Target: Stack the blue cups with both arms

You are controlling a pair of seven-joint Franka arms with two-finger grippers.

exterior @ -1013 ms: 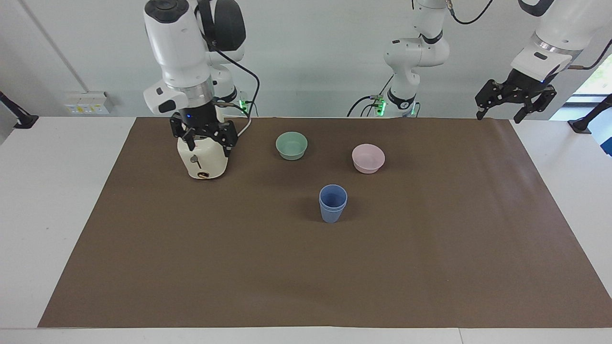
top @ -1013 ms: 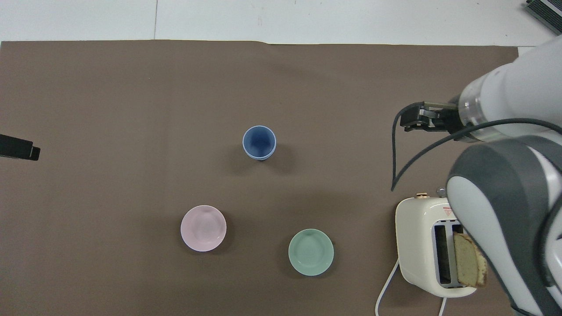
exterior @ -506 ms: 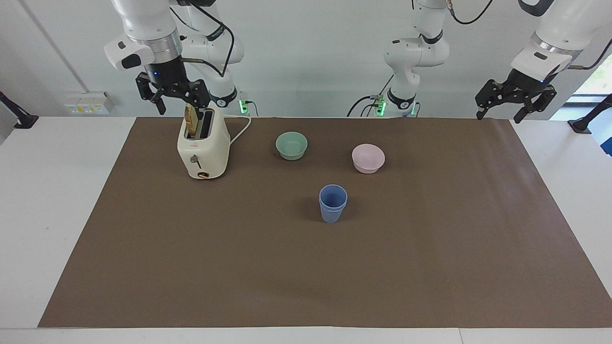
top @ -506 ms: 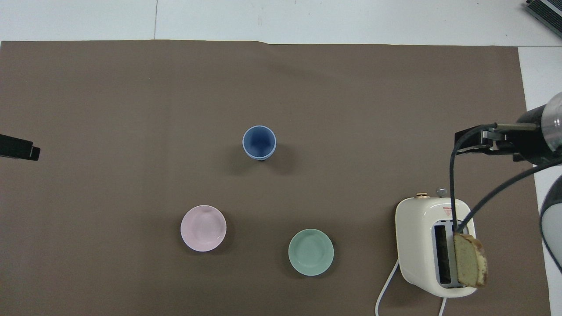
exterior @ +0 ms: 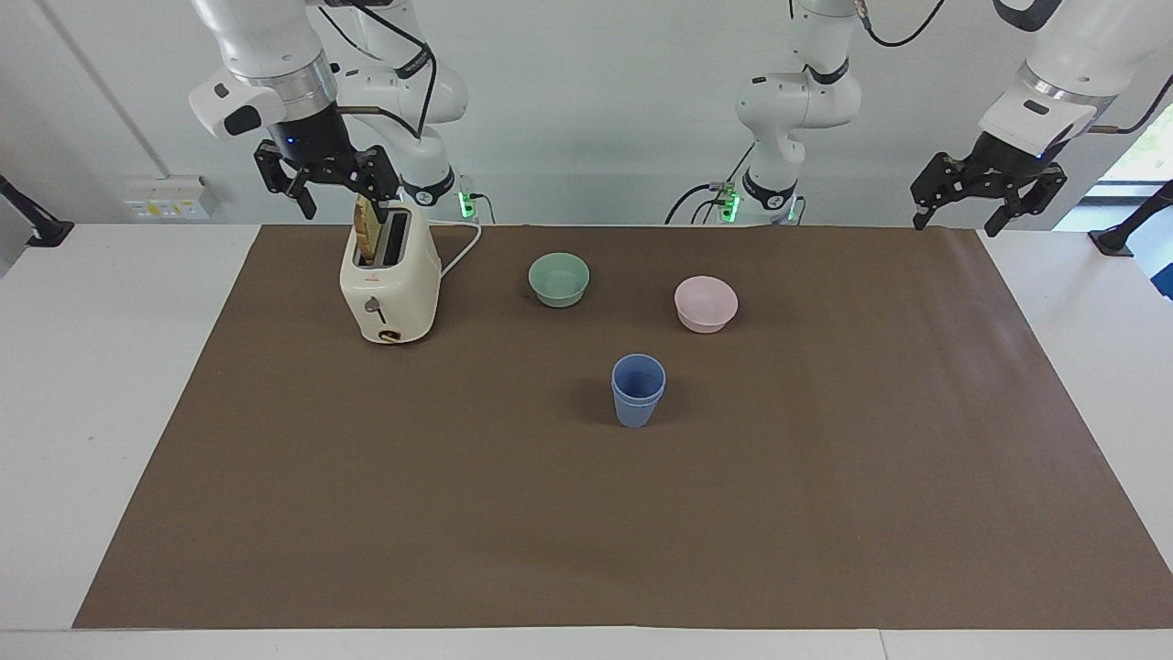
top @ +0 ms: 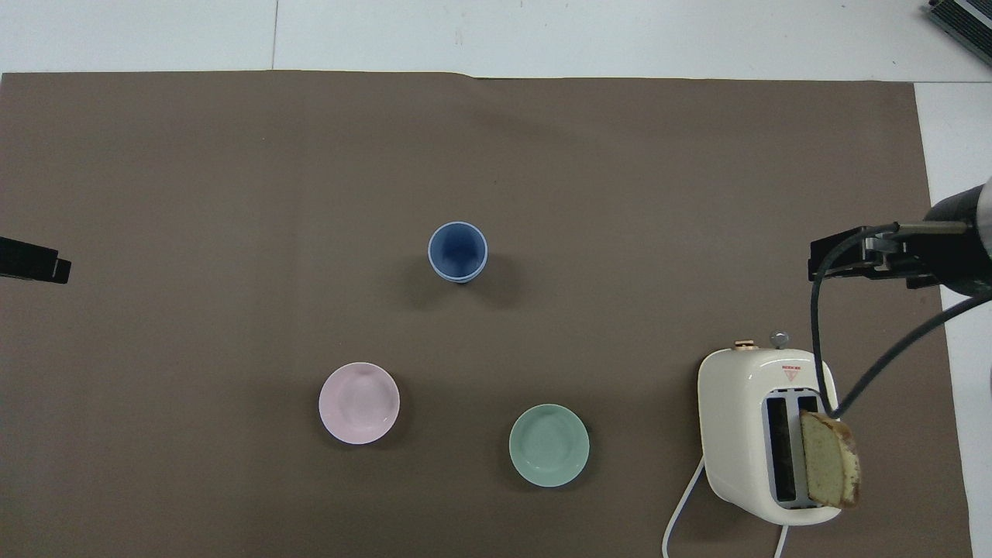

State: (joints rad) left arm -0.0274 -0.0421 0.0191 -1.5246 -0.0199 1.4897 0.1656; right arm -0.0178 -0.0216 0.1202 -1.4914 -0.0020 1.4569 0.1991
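The right gripper (exterior: 327, 180) hangs over the toaster (exterior: 389, 284), fingers spread, holding nothing. The left gripper (exterior: 988, 195) waits, fingers spread. Farther out, the blue cups (exterior: 638, 390) stand stacked mid-mat. The job looks done.

Right gripper (exterior: 327, 188) raised, jaws spread, left gripper (exterior: 988, 203) raised, jaws spread

Two bowls (exterior: 559, 280) stand between the robots and the stacked blue cups (exterior: 638, 390).
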